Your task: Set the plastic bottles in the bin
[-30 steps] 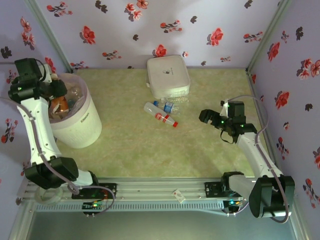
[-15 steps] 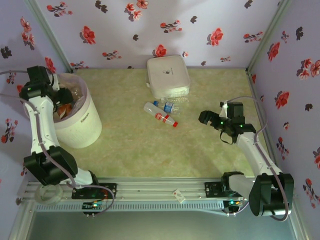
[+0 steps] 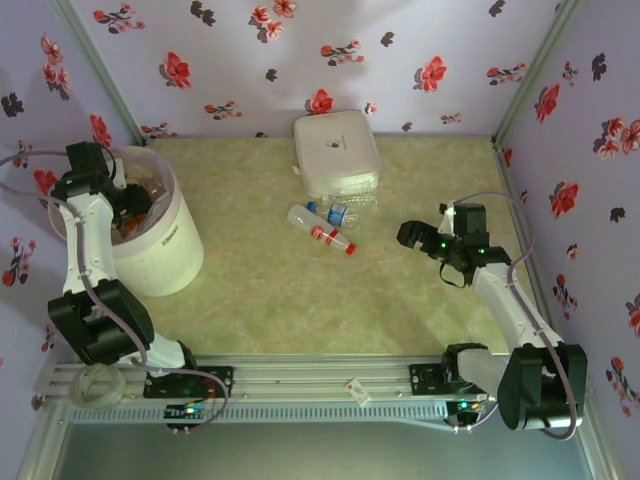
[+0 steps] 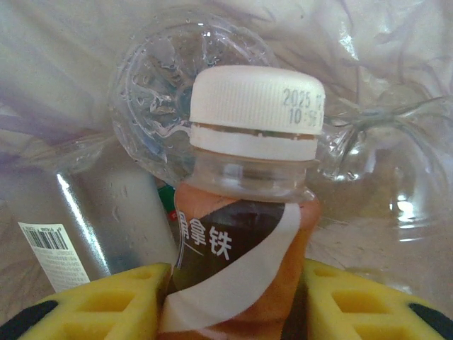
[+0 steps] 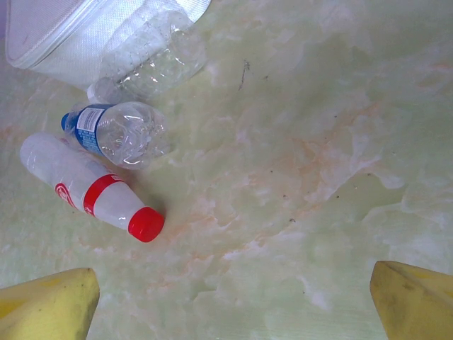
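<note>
Inside the bin, a white bucket with a pale bag, my left gripper is shut on a brown-orange bottle with a white cap. Clear bottles lie under it against the bag. On the table lie three bottles: a white one with a red cap, a blue-labelled clear one, and a crushed clear one against the box. My right gripper hangs open to their right, nothing between its yellow fingers.
A flat white square box sits at the back centre, touching the crushed bottle. Flowered walls close the table on three sides. Bare green tabletop stretches between the bin and the bottles.
My left arm has moved down over the bin and carried the brown-orange bottle lower into it. The right arm and the table bottles have not moved.
</note>
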You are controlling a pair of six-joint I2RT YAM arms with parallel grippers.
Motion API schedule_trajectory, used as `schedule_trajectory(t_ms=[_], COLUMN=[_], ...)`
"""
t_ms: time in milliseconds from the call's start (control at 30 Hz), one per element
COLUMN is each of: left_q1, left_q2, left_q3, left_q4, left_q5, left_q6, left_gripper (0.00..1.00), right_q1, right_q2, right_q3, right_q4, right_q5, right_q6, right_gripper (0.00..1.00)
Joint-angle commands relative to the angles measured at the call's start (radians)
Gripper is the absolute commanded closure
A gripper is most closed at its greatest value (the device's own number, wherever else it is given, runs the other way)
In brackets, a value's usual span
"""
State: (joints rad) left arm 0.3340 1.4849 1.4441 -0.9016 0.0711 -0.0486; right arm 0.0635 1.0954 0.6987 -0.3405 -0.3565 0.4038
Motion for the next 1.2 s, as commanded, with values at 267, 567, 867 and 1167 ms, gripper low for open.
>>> schedule_trajectory(t_ms=[267, 567, 867, 1167], left_q1=[-0.007, -0.016, -0.018, -0.033], left_q2=[-0.001, -0.083, -0.148, -0.19], left_q3=[-0.067, -0.036, 0.029, 0.133], left_q4=[0.033, 0.02, -0.009, -0.06], left_q5=[0.003, 0.0, 0.0, -0.016], left_q6=[0.0, -0.02, -0.034, -0.058], left_gripper=[0.4, 0.19, 0.02, 0.0], right_q1=[-0.004, -0.004, -0.004, -0.002], right_q2=[-0.006, -0.009, -0.009, -0.001], right_q3=[0.004, 0.015, 0.015, 0.013], right_q4=[0.004, -0.006, -0.004, 0.008], right_q5=[-0.004, -0.001, -0.006, -0.016], right_q6=[0.014, 0.017, 0.026, 0.028], right_gripper=[0.01, 0.01, 0.01, 0.01])
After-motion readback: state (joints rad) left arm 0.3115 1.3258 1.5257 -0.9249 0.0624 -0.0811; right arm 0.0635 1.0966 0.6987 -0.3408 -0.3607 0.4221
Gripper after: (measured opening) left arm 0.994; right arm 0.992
